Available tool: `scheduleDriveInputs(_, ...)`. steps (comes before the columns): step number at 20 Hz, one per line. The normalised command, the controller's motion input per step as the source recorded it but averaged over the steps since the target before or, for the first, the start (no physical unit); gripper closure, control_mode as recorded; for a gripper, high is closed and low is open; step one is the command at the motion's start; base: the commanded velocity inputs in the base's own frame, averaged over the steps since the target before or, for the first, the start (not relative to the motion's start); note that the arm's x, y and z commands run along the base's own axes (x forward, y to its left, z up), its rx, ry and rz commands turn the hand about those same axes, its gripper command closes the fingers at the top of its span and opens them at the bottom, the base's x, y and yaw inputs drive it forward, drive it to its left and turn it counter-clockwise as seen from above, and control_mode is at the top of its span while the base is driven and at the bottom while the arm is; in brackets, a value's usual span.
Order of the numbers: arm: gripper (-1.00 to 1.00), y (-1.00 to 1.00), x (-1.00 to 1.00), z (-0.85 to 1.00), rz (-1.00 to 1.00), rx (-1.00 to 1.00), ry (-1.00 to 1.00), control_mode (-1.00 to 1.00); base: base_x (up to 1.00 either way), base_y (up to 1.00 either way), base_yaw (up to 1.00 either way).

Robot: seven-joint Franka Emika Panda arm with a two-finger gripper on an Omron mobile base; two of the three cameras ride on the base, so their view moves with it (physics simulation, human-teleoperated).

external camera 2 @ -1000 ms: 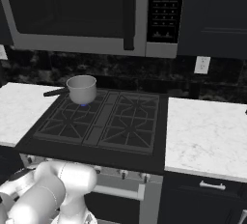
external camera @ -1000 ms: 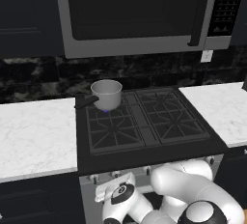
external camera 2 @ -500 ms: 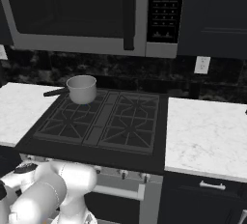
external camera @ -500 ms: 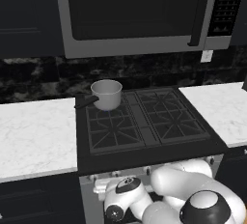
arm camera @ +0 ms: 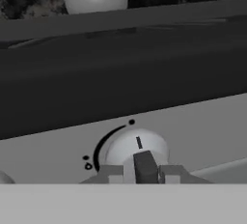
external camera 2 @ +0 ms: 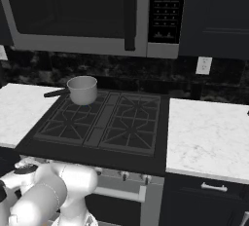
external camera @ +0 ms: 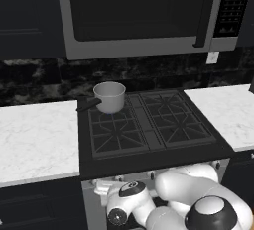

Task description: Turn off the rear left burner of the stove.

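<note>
Looking over left base view: black stove (external camera: 149,147) sat between white marble counters (external camera: 37,142), silver saucepan (external camera: 109,96) on rear left burner (external camera: 110,115), no flame visible, microwave (external camera: 139,13) above. White arm bent low before stove front. Right base view: same saucepan (external camera 2: 81,89) on rear left grate section, knobs (external camera 2: 124,175) along silver front. Hand view: gripper (arm camera: 144,170) pressed against white knob (arm camera: 137,148), fingers nearly closed on knob, pointer mark near vertical.
</note>
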Motion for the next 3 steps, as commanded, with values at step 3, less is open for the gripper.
scheduleDriveInputs(3, 1.0, 0.0, 0.0, 0.0, 0.0, 0.0, 0.0, -1.0, 0.0, 0.0, 0.0)
